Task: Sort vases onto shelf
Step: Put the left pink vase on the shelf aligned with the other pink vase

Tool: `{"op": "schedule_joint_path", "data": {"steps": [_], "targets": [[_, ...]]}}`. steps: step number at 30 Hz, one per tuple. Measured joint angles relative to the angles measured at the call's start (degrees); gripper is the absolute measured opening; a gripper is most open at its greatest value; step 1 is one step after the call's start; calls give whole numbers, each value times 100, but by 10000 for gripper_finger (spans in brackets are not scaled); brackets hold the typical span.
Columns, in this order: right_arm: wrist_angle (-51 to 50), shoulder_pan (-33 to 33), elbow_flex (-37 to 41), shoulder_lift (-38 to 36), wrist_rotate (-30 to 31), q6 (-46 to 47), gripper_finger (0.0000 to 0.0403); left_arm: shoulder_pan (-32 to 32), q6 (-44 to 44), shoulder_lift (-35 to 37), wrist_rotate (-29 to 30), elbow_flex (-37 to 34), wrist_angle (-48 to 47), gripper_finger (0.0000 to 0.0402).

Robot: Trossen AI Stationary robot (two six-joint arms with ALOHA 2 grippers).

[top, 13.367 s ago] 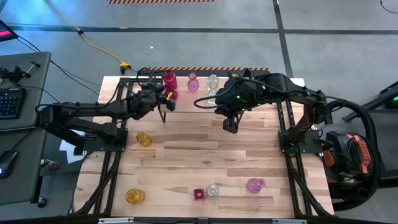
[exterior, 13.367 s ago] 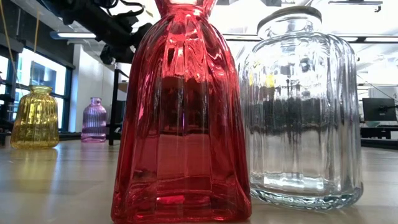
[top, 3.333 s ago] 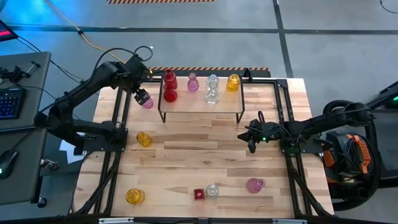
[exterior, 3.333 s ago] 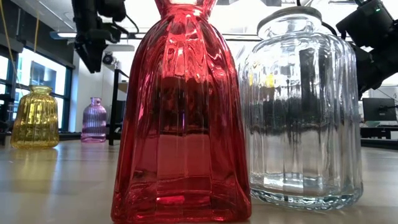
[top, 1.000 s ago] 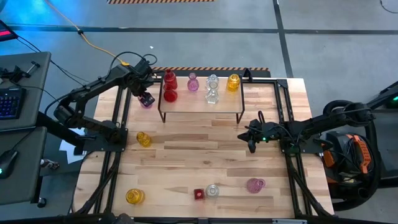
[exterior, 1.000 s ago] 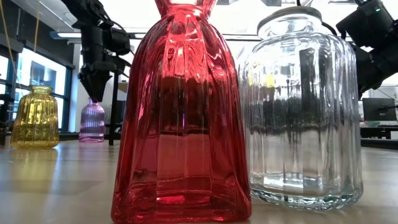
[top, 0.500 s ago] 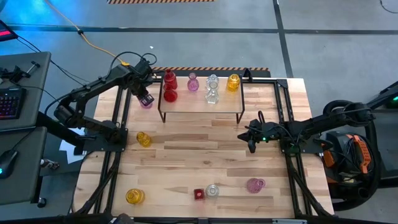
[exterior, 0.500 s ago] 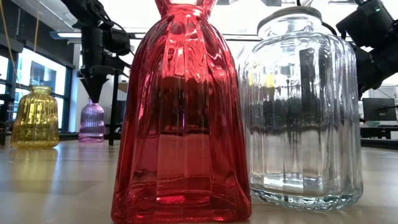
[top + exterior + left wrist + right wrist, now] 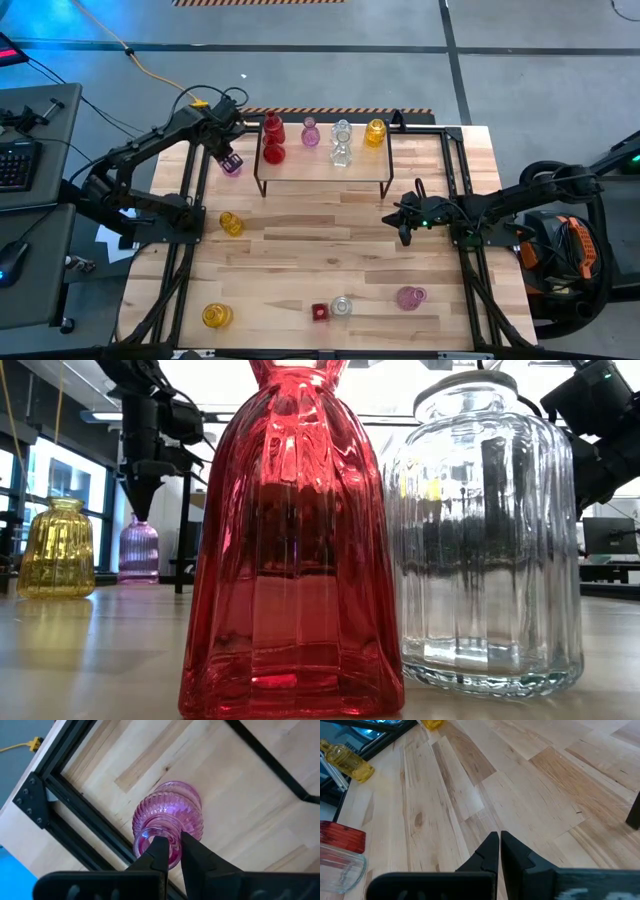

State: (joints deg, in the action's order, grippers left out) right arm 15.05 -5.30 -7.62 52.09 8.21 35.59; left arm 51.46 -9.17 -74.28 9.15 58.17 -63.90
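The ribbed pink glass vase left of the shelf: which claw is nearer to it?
Left. The left claw is shut on the rim of the ribbed pink glass vase; the right claw waits far across the table.

high: overhead, whole table (image 9: 330,250) | low: tabletop level, close | both: red vase (image 9: 290,540)

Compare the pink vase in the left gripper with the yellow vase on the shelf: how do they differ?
The pink vase sits beside the shelf, on the table's left; the yellow vase stands on the shelf's right end. The left gripper pinches the pink vase's rim; nothing touches the yellow vase. Both stand upright.
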Motion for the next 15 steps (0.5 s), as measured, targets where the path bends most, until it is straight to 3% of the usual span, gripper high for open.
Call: {"op": "schedule_joint_path", "data": {"steps": [15], "targets": [[0, 2, 0, 1, 0, 0, 0, -13, 121, 1177, -20, 17, -603, 14]]}}
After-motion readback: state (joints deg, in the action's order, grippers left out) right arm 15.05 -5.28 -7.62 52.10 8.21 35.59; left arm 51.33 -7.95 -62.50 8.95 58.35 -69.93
